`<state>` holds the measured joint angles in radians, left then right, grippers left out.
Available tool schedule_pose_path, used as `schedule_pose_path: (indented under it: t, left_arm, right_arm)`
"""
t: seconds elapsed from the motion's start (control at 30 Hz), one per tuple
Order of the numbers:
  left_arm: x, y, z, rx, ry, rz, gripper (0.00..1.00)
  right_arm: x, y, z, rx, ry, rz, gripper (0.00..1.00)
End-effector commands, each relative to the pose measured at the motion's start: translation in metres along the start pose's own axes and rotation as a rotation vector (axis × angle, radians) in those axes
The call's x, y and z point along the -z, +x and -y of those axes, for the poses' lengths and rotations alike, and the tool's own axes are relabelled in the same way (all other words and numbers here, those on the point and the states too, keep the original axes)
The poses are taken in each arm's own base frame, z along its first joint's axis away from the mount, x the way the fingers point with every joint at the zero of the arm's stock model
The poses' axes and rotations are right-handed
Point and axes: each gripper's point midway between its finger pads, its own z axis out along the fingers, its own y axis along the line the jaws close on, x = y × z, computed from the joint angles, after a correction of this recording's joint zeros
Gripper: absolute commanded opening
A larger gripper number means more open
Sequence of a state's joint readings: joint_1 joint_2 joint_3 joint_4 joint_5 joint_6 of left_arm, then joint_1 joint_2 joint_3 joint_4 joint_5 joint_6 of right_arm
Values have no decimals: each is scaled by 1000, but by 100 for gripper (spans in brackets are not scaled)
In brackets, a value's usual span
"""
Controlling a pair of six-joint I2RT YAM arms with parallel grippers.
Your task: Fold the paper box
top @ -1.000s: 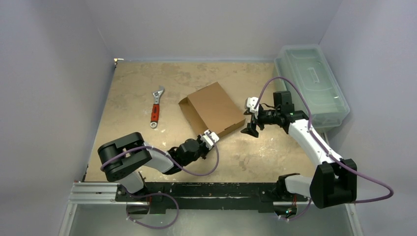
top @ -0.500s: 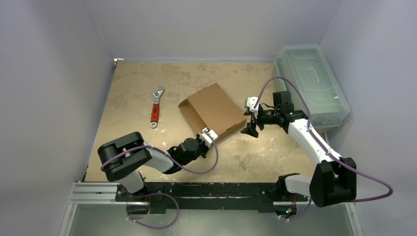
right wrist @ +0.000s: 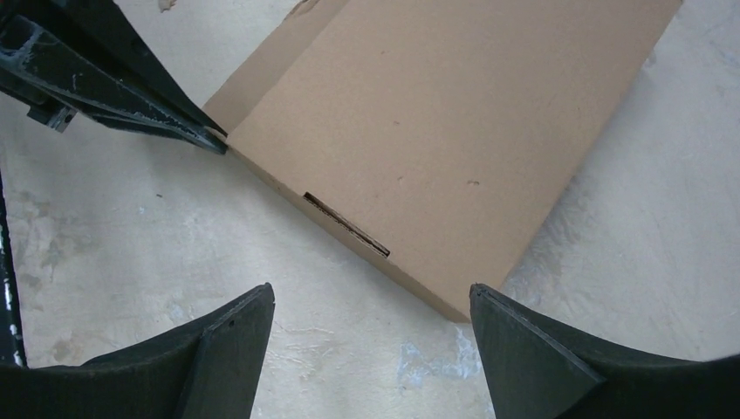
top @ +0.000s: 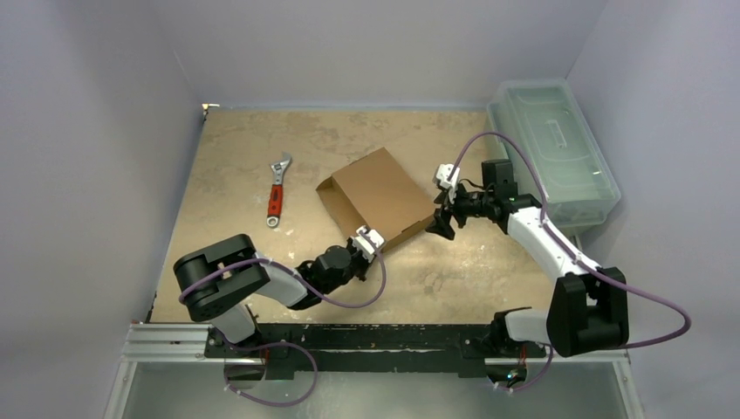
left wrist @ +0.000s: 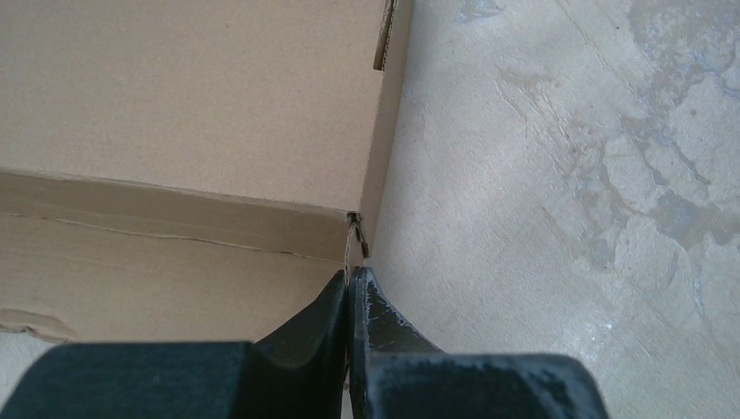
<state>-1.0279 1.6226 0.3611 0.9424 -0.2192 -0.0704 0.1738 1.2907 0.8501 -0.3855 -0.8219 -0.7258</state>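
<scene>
Corner of the plain brown cardboard paper box (top: 377,194) was pinched by the left gripper (left wrist: 352,278); the right gripper (right wrist: 371,292) was spread wide.

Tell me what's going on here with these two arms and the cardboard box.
The robot is folding the paper box, which lies on the table between its arms. The left gripper has its fingers shut on a thin cardboard edge at the box's near corner. The right gripper hovers open by the box's right corner, gripping nothing.
</scene>
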Motion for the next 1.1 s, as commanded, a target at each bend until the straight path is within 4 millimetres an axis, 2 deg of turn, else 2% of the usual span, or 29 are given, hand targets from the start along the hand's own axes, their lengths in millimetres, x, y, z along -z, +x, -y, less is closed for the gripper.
schedule_pose_path:
  t: [0.0,0.3,0.47,0.63,0.87,1.07]
  left_arm:
    - [-1,-12,-3,57,-14,63,0]
    - [-6,-14,1,68,-5,54,0]
    - [-12,-20,1,69,-5,34,0]
    - [-17,-23,1,77,-8,-4,0]
    - [-22,-24,3,76,3,-25,0]
    - [-25,-24,3,84,13,-36,0]
  right_arm:
    - [-3,1,9,-62,38,3,85]
    - [-5,2,15,-112,64,4,84]
    - [-11,-14,20,-264,77,73,84]
    - [-18,-18,39,-441,157,109,84]
    - [-38,-1,79,-671,297,107,84]
    - [-55,22,98,-782,342,57,82]
